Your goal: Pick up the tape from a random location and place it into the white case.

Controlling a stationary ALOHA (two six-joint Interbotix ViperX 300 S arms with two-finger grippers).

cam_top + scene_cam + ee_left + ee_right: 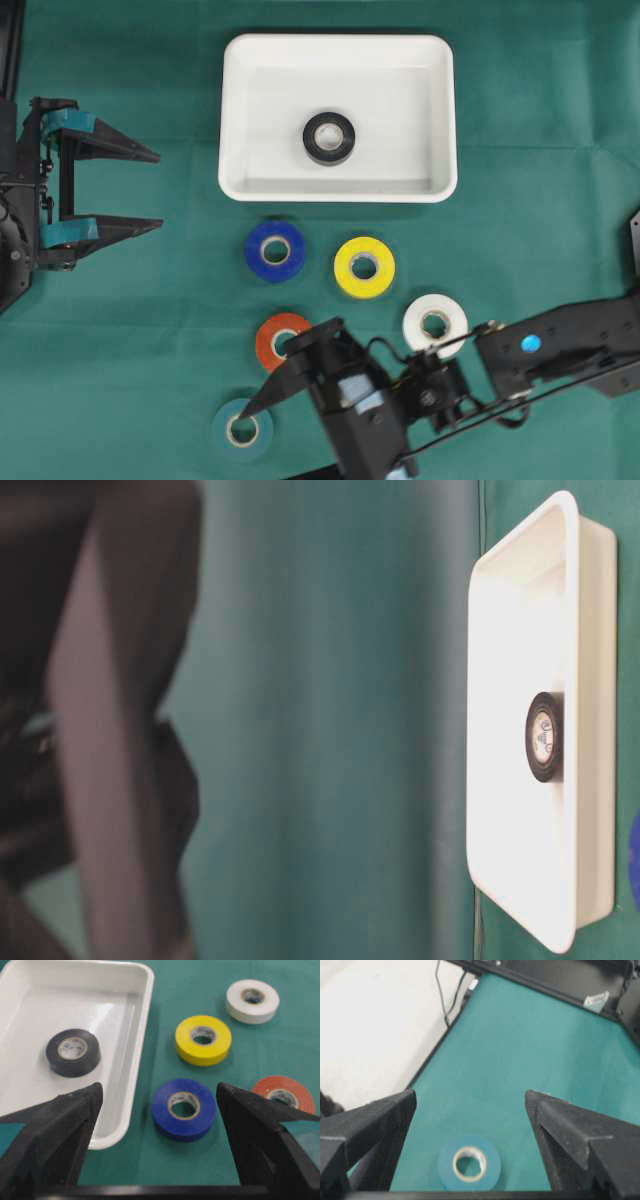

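Right gripper [262,400], jaws wide and empty, hangs over the teal tape [241,430] at 7 o'clock; 1 black tape [329,138] lies in the white case [240,120], 5 remain outside.

Black tape roll [73,1052] lying flat inside the white case [134,1065], blue [184,1109], yellow [203,1040], white [252,1001] and orange [283,1095] rolls on green surface [190,990], left tool [159,1105] wide apart and empty in foreground

One roll [329,138] lies in the case [240,120]. Below the case on the counter [540,120], five rolls [364,267] lie apart; the farthest [241,430] lies before the right hand [262,400].
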